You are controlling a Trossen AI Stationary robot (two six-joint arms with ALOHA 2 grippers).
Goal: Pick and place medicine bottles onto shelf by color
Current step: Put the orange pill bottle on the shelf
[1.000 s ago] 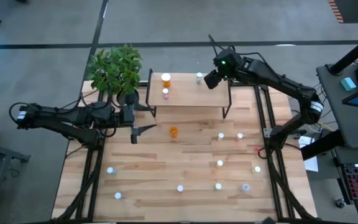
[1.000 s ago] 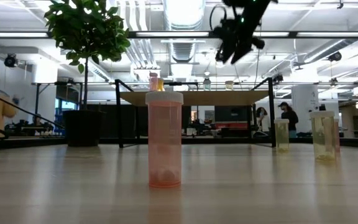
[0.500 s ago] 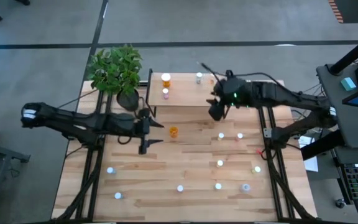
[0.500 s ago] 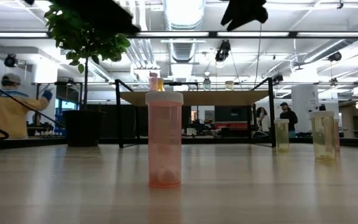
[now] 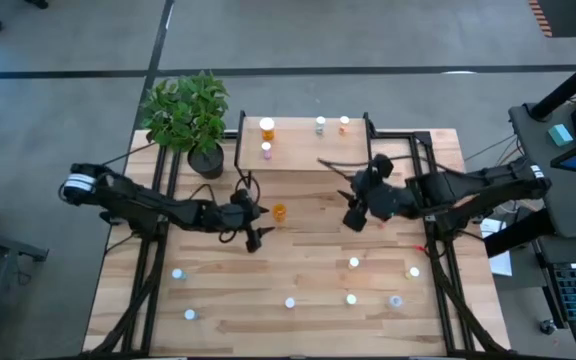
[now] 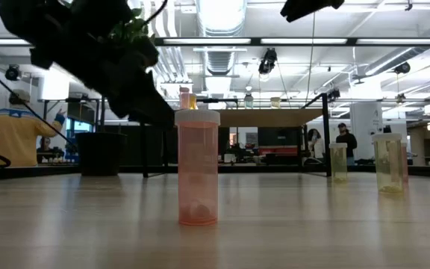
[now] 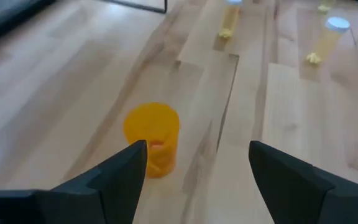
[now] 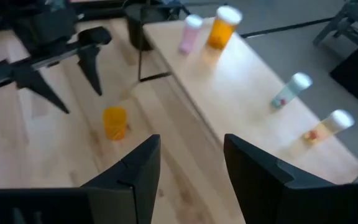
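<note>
An orange bottle [image 5: 279, 212] with no pale cap showing stands alone on the table in front of the shelf [image 5: 303, 160]. My left gripper [image 5: 259, 222] is open just to its left. In the left wrist view the bottle [image 7: 152, 138] stands ahead of the spread fingers [image 7: 194, 171], nearer one of them. My right gripper [image 5: 354, 217] hovers open to the bottle's right, and its wrist view [image 8: 185, 165] shows the bottle [image 8: 115, 122] farther off. On the shelf stand a large orange bottle [image 5: 267, 128], a pink one [image 5: 266, 150], a greenish one [image 5: 320, 125] and a small orange one [image 5: 344, 124].
Several small capped bottles stand scattered on the near half of the table [image 5: 355, 263] [image 5: 290, 302] [image 5: 178, 273]. One pinkish bottle [image 6: 197, 166] stands close to the low camera. A potted plant [image 5: 188, 115] sits at the far left corner beside the shelf.
My right gripper has moved from above the shelf's right end toward the near edge to beside the orange bottle; a small orange bottle now shows on the shelf where it was. My left gripper has moved right, toward the orange bottle on the table.
</note>
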